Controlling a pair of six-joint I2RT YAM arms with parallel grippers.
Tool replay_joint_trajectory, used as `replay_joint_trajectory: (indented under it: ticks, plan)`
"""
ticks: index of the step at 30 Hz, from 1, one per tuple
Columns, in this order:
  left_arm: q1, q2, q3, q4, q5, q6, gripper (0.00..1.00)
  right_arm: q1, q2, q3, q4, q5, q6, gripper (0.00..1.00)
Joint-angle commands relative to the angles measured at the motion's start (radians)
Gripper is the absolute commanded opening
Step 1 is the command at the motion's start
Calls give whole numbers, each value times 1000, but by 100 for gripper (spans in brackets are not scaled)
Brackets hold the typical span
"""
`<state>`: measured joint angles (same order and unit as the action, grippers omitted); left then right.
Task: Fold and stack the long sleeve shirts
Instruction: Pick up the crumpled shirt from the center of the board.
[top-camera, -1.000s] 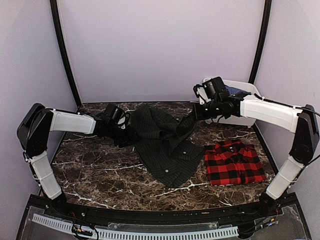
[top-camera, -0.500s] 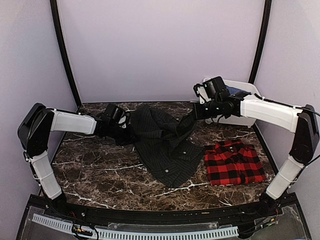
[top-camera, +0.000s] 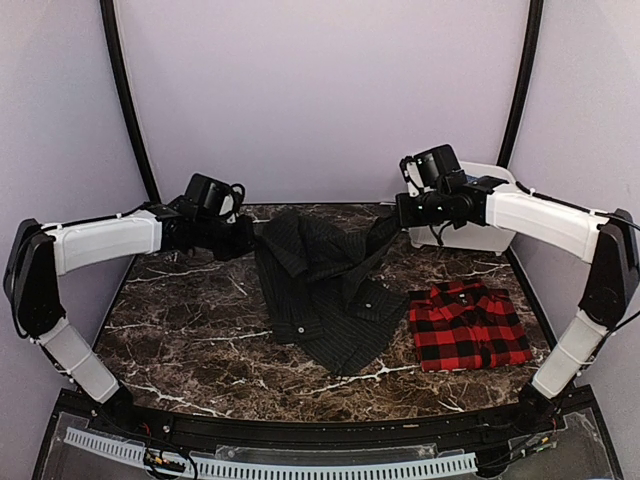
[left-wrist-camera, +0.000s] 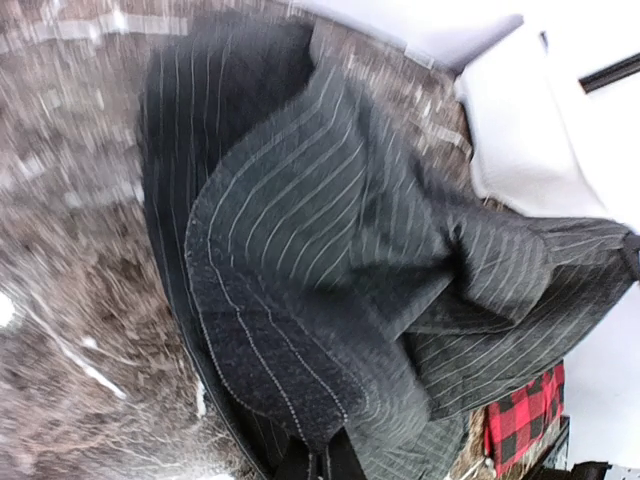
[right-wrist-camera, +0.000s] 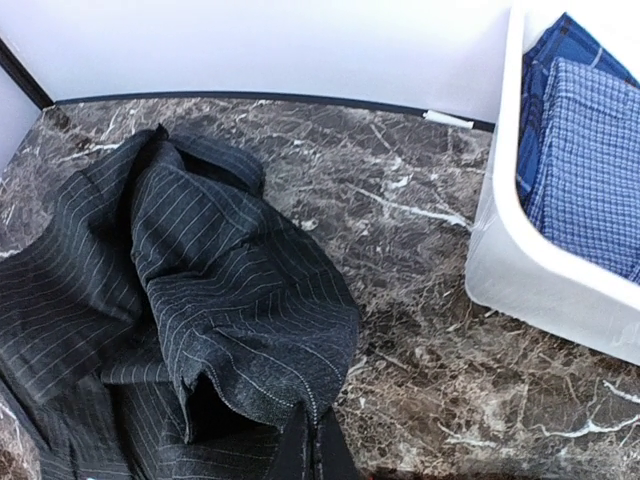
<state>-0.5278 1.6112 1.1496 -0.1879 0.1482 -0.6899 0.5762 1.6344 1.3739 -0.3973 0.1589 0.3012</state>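
The charcoal pinstriped long sleeve shirt (top-camera: 322, 292) hangs crumpled between both arms, its lower part resting on the marble table (top-camera: 190, 340). My left gripper (top-camera: 248, 240) is shut on the shirt's left edge, and in the left wrist view the cloth (left-wrist-camera: 330, 270) rises from the pinched fingertips (left-wrist-camera: 325, 465). My right gripper (top-camera: 396, 212) is shut on a hemmed edge at the shirt's right, raised above the table; its wrist view shows the fabric (right-wrist-camera: 200, 290) draping from the gripper (right-wrist-camera: 318, 440). The red-and-black plaid shirt (top-camera: 468, 325) lies folded at the right front.
A white bin (top-camera: 478, 222) stands at the back right corner, behind the right gripper; it holds blue checked cloth (right-wrist-camera: 590, 150). Purple walls and black corner posts enclose the table. Bare marble lies to the left and in front of the pinstriped shirt.
My left gripper closed on the pinstriped shirt's left edge and rose back and to the left, pulling the cloth up. The right gripper lifted slightly with its edge. The plaid shirt stayed put.
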Motion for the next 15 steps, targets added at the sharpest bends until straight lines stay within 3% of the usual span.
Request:
replay_joint_trajectory:
  ticks: [1, 9, 15]
  plan:
    - [40, -138, 79, -115, -133, 73, 0, -26, -43, 75, 37, 95, -30, 0]
    - [186, -280, 185, -249, -227, 168, 0, -62, -59, 189, 25, 158, -90, 0]
    - [241, -299, 411, -347, -310, 267, 0, -67, -96, 264, 52, 205, -164, 0]
